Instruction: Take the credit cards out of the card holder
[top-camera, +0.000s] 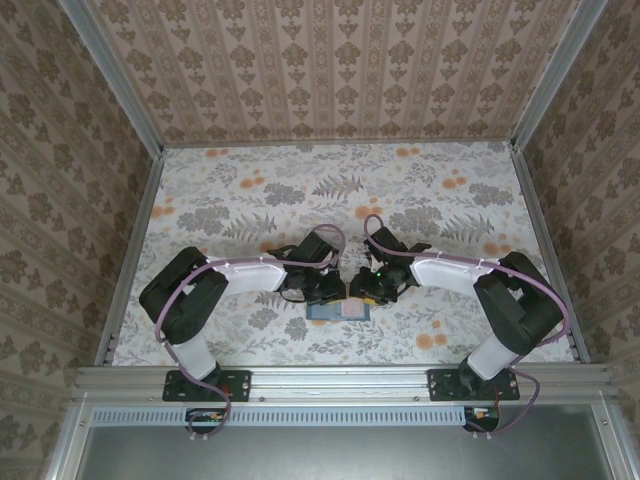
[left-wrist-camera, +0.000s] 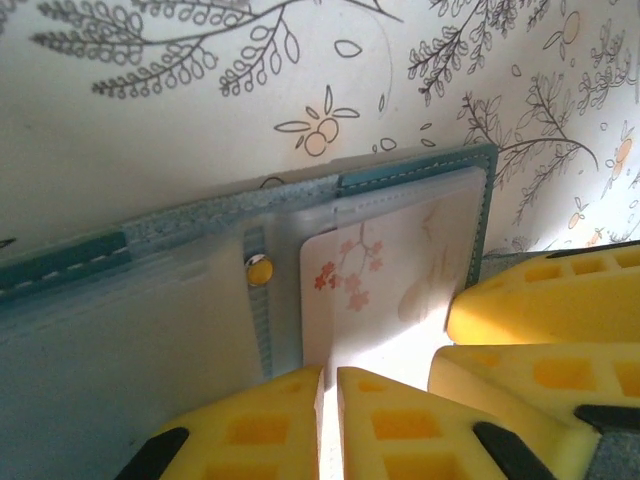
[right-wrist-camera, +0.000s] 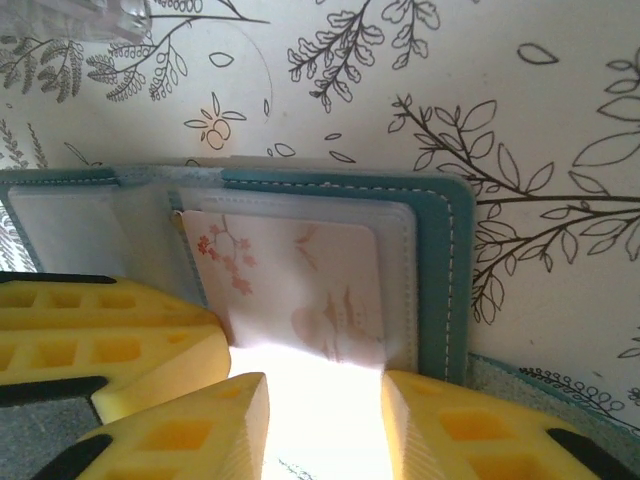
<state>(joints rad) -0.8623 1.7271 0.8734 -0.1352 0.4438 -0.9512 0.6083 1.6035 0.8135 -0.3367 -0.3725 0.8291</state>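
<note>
The teal card holder (top-camera: 338, 312) lies open on the floral table between both grippers. A pale pink card (right-wrist-camera: 300, 280) with blossom print sits in its right panel, partly slid out toward the near edge. My right gripper (right-wrist-camera: 325, 385) is open, and the card's near end lies in the gap between its yellow fingers. My left gripper (left-wrist-camera: 330, 385) is shut to a thin slit, its tips on the holder (left-wrist-camera: 410, 170) at the left edge of the card (left-wrist-camera: 390, 270). Whether it pinches anything I cannot tell. The right gripper's fingers (left-wrist-camera: 540, 300) crowd in from the right there.
A strap with a yellow snap (left-wrist-camera: 259, 269) runs down the holder's middle. A transparent plastic object shows partly in the corner of the right wrist view. Patterned walls and metal rails (top-camera: 130, 250) enclose the table. In the top view the two grippers (top-camera: 322, 290) (top-camera: 372, 288) nearly touch.
</note>
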